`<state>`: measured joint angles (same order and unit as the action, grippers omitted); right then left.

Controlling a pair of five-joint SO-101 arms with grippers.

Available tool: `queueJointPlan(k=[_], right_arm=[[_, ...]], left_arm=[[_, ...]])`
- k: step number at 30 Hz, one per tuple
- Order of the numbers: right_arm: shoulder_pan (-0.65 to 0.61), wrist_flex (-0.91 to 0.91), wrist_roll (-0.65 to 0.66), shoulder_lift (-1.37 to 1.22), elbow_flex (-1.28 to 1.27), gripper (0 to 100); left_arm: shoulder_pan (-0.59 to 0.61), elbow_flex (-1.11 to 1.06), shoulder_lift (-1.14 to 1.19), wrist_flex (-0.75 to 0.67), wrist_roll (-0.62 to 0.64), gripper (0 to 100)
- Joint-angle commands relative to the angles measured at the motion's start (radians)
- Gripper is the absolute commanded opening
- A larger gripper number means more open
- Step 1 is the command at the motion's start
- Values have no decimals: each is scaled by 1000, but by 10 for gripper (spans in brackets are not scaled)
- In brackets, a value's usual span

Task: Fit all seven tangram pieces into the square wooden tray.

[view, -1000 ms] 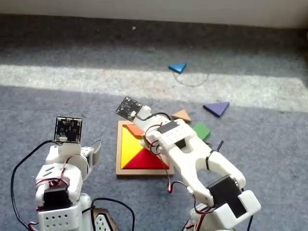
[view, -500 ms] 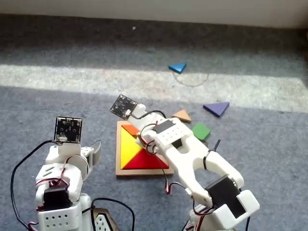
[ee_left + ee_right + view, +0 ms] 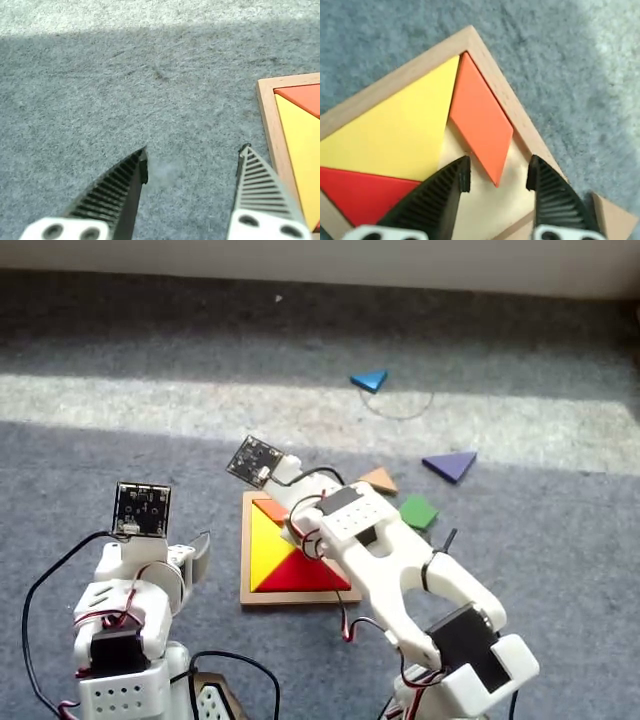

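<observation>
Carpet, grey and nubby, lies under everything I see. My right gripper (image 3: 497, 175) hangs spread and empty, its ridged black fingers astride the pointed end of the flat orange parallelogram (image 3: 480, 120). That piece lies in the square wooden tray (image 3: 490, 70) against the rim, beside the yellow triangle (image 3: 395, 130) and red triangle (image 3: 365, 192). My left gripper (image 3: 194, 150) gapes, holding nothing, over bare pile just beside the tray. Green square (image 3: 418, 511), tan triangle (image 3: 378, 480), purple triangle (image 3: 450, 465) and blue triangle (image 3: 369, 381) lie loose beyond

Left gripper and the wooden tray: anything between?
Just bare grey carpet between the left gripper and the wooden tray, seen in the left wrist view.
</observation>
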<state>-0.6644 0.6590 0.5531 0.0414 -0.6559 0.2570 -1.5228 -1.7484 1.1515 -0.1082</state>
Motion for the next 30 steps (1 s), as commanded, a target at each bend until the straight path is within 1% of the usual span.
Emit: queueJointPlan(k=[1,4,8,11,17,22,24,27,30], right_arm=[[12,85,-12,104,76,231],[45,114,-12,219,76,231],[159,125,-17,354,18,231],[232,124,-83,380,4,231],[318,122,-184,255,21,231],[329,122,-290,74,153,233],[329,124,-308,13,189,234],[329,124,-304,-58,239,235],[329,124,-206,-104,268,235]], left_arm=[[12,12,-12,-3,3,291],[12,12,-12,-3,3,291],[12,12,-12,-3,3,291],[12,12,-12,-3,3,291],[12,12,-12,-3,3,291],[12,10,-12,-3,3,291],[12,10,-12,-3,3,291],[12,10,-12,-3,3,291],[12,8,-12,-3,3,291]])
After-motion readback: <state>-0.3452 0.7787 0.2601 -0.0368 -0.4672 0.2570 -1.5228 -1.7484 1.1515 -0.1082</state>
